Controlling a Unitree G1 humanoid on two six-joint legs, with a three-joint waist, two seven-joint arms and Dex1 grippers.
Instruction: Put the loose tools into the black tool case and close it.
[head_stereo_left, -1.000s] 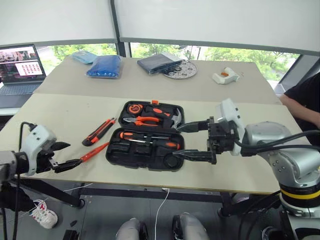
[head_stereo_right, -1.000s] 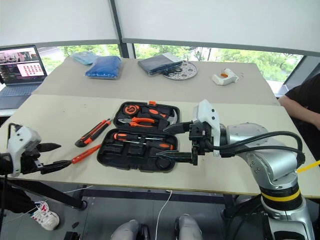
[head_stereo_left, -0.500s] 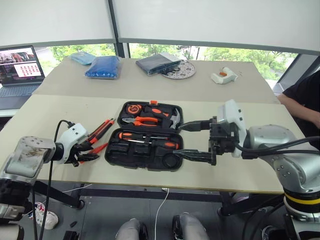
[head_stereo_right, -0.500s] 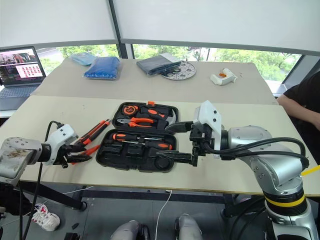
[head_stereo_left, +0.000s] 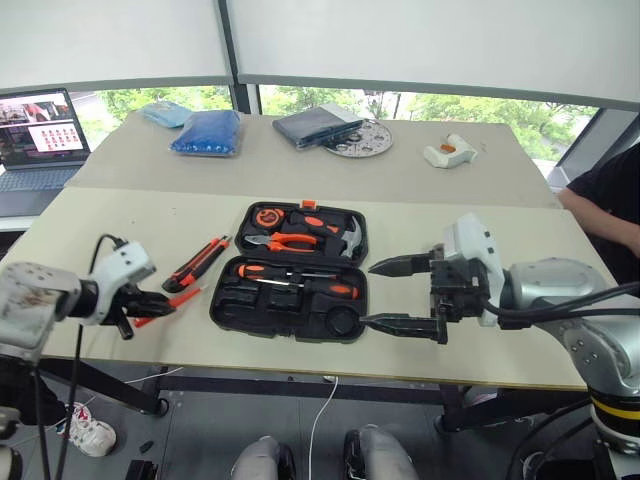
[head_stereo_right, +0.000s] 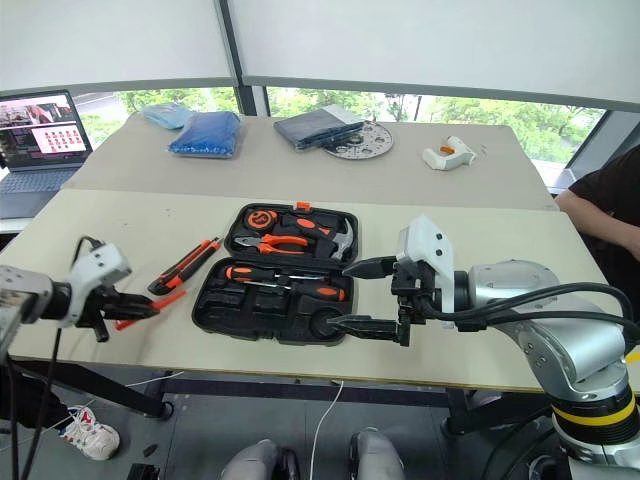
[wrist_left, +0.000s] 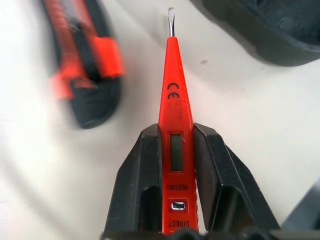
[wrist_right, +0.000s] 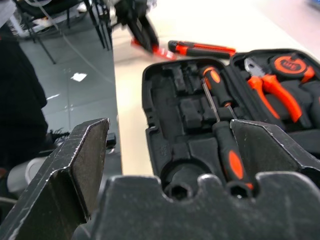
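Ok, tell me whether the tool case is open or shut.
Open: the black tool case lies flat with both halves spread, pliers and screwdrivers visible in its recesses.

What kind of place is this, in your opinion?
Probably an office or lab used as a test room: plain tables pushed together, an open laptop beside large windows with roller blinds, and cables on the grey floor.

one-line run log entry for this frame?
left gripper: shut on pen tool | right gripper: open, beside tool case | utility knife: on table | case: open
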